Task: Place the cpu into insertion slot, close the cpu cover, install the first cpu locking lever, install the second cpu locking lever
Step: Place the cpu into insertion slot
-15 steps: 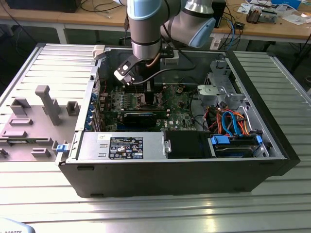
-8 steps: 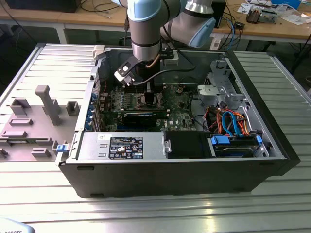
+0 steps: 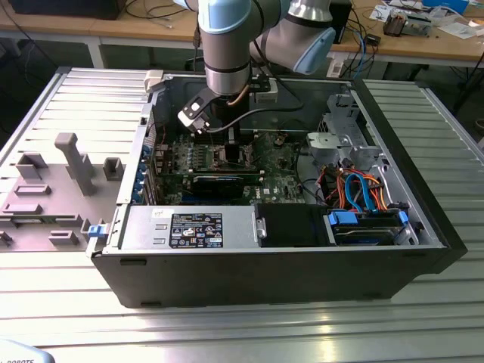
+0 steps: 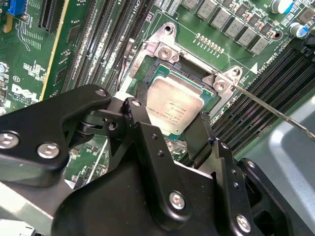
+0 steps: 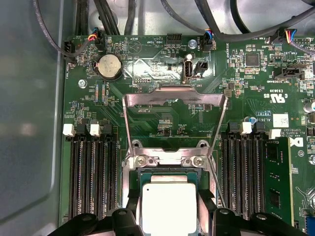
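My gripper (image 4: 172, 125) (image 5: 169, 214) hangs low over the green board in the open computer case (image 3: 423, 219), its black fingers (image 4: 142, 132) against two opposite edges of the cpu (image 4: 174, 108) (image 5: 169, 204). The silver square chip lies flat, at or just over the insertion slot (image 4: 189, 69) (image 5: 170, 173); I cannot tell whether it is seated. The cpu cover (image 5: 174, 97) stands swung open behind the socket, a thin metal frame with a big window. A thin locking lever (image 4: 275, 110) (image 5: 215, 182) sticks out beside the socket. In the exterior view the gripper (image 3: 229, 145) is at the board's middle.
Black memory slots (image 5: 93, 182) (image 5: 241, 177) flank the socket on both sides. Cables (image 5: 118, 19) run along the board's far edge. A drive cage (image 3: 344, 144) with orange and blue cables fills the exterior view's right. A grey fixture plate (image 3: 53, 189) lies outside the case.
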You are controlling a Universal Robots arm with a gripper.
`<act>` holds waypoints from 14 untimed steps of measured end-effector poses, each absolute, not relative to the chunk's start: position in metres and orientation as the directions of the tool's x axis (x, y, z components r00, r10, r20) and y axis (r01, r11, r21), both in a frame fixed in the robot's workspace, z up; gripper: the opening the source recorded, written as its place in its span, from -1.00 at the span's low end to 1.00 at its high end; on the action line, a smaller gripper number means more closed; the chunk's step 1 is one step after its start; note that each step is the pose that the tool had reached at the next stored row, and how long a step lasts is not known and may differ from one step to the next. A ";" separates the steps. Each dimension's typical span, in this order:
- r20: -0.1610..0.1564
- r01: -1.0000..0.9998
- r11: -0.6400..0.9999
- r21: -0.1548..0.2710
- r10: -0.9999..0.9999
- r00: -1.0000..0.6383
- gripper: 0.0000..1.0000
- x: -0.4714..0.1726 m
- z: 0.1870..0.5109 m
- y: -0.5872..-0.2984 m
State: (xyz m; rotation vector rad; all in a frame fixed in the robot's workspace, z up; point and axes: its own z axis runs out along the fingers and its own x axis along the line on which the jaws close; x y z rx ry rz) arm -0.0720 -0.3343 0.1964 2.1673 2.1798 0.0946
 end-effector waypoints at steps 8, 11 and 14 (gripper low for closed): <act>-0.004 0.996 0.006 0.090 1.000 -0.006 0.23 -0.072 0.196 -0.334; -0.004 0.996 0.006 0.090 1.000 -0.006 0.23 -0.072 0.197 -0.334; -0.004 0.996 0.006 0.090 1.000 -0.006 0.23 -0.072 0.201 -0.334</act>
